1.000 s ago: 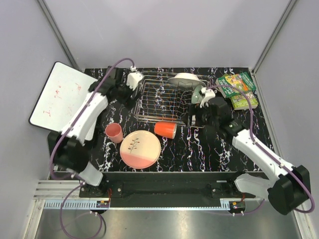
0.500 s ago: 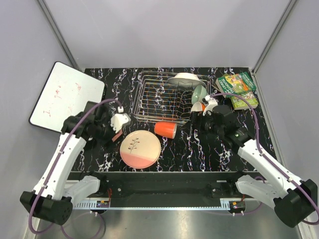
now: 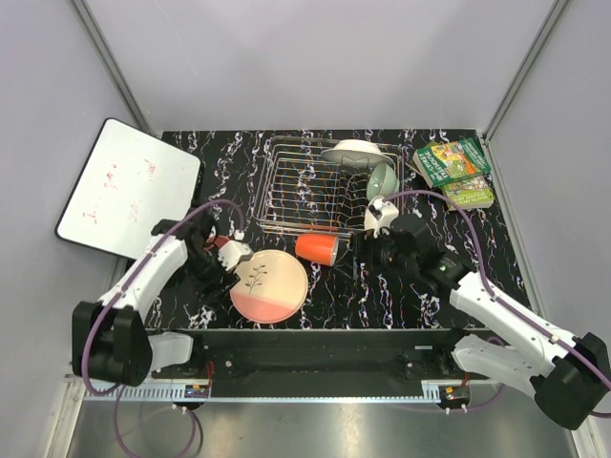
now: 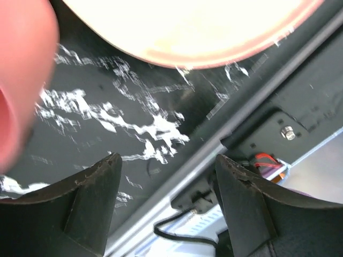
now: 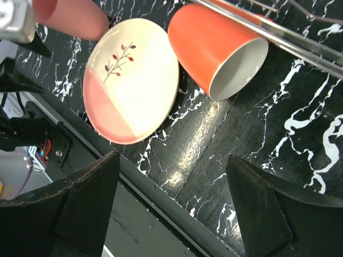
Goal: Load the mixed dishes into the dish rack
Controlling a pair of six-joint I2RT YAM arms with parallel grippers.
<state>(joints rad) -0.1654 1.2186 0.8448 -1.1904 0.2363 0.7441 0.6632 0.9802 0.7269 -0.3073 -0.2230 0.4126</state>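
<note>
White plate (image 3: 351,150) and green bowl (image 3: 382,177) sit in the rack (image 3: 296,191). Mug (image 3: 316,248) at its 6 o'clock, pink plate (image 3: 269,285) and cup (image 5: 69,19) wait. Left gripper (image 4: 166,166) and right gripper (image 5: 171,160): jaws apart.

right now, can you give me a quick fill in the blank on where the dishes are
The orange mug lies on its ___ just outside the dish rack.
The bowl at the dish rack's right end is pale ___.
The pink cup is close to the ___ arm's fingers.
Missing: side; green; left.
</note>
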